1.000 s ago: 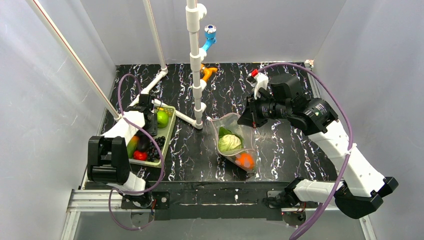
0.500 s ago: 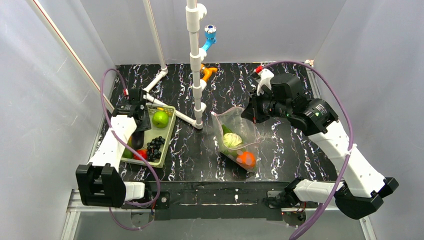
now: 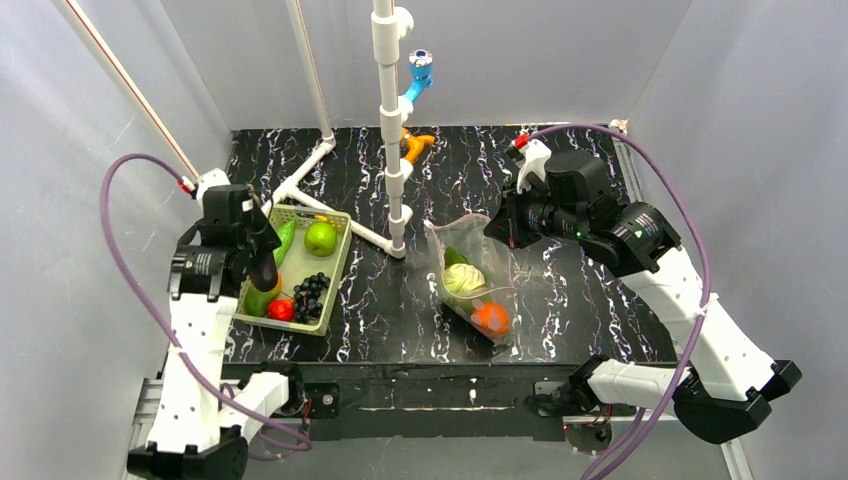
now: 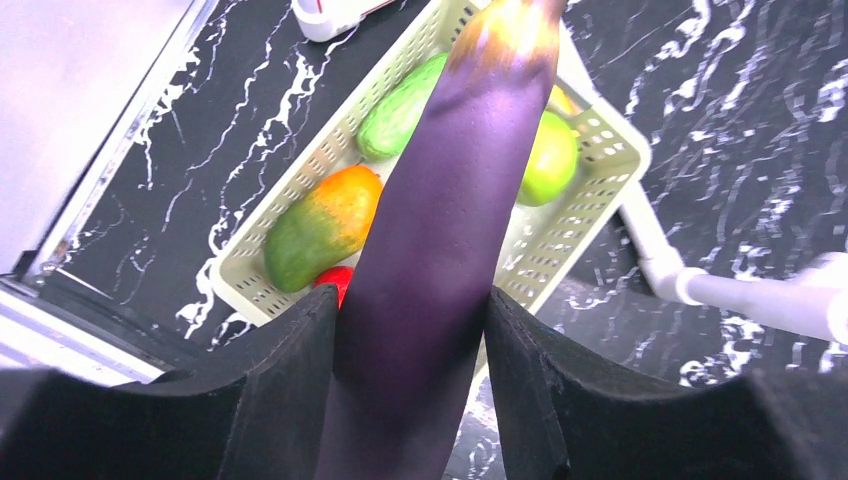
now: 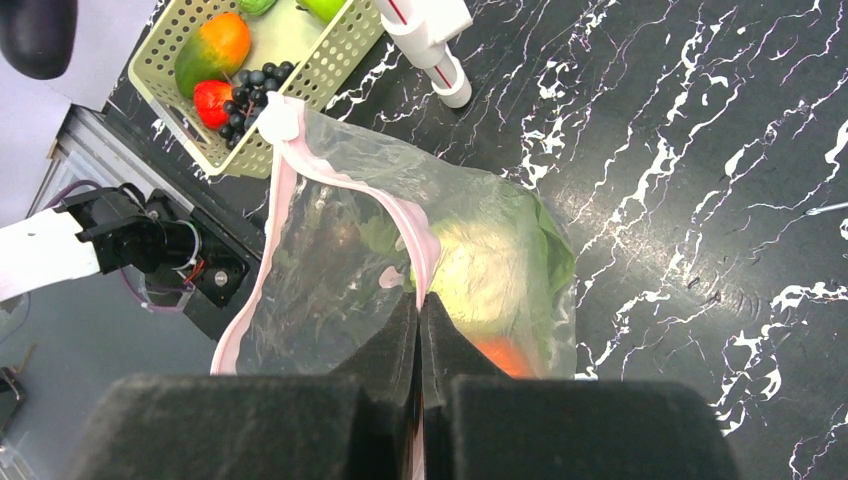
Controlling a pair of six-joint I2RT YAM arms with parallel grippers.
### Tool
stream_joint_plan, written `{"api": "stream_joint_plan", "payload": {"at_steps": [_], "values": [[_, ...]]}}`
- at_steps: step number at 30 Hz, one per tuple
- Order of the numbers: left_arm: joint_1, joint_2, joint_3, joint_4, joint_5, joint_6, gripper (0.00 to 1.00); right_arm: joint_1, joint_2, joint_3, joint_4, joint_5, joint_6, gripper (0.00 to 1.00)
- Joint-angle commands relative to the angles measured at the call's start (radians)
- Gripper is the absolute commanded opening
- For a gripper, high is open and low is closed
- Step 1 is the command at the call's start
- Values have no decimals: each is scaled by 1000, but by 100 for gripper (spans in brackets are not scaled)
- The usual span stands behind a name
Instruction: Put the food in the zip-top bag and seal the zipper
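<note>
My left gripper (image 3: 262, 266) is shut on the purple piece (image 4: 440, 250), an eggplant, and holds it above the pale green basket (image 3: 338, 262). In the basket lie a green round fruit (image 3: 321, 238), a green cucumber (image 4: 395, 105), a red-orange-green mango (image 4: 320, 225), dark grapes (image 3: 312, 290) and a red piece (image 3: 281, 310). My right gripper (image 3: 508, 232) is shut on the pink zipper (image 5: 410, 230) of the clear zip-top bag (image 3: 470, 262) and holds its mouth up and open. Inside the bag are a pale green cabbage (image 3: 462, 282) and an orange ball (image 3: 490, 318).
A white pipe stand (image 3: 392, 150) rises behind the bag, with its foot pipes (image 3: 365, 232) running along the basket's far side. A blue fitting (image 3: 420, 70) and an orange clip (image 3: 415, 145) hang on it. Grey walls close in on three sides.
My left arm has risen out of the basket with the purple eggplant and swung left and back. My right gripper has shifted the bag's edge slightly; the bag stands much as before.
</note>
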Motion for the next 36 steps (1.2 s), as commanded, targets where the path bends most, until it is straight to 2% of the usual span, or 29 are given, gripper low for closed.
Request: {"api": "stream_joint_plan", "payload": {"at_steps": [1, 3, 8, 16, 23, 27, 36], "values": [[0, -74, 39, -52, 60, -80, 0, 1, -31, 12, 77, -14, -7, 1], [0, -109, 49, -64, 98, -99, 0, 1, -32, 13, 73, -14, -2, 1], [-1, -222, 15, 9, 325, -167, 0, 1, -38, 4, 76, -16, 8, 1], [0, -297, -77, 270, 832, -381, 0, 1, -37, 5, 81, 0, 19, 1], [0, -406, -170, 536, 995, -606, 0, 1, -13, 15, 97, -8, 41, 1], [0, -424, -219, 752, 1071, -738, 0, 1, -6, 25, 100, -6, 46, 1], [-3, -407, -209, 883, 1107, -779, 0, 0, -2, 18, 121, -10, 81, 1]]}}
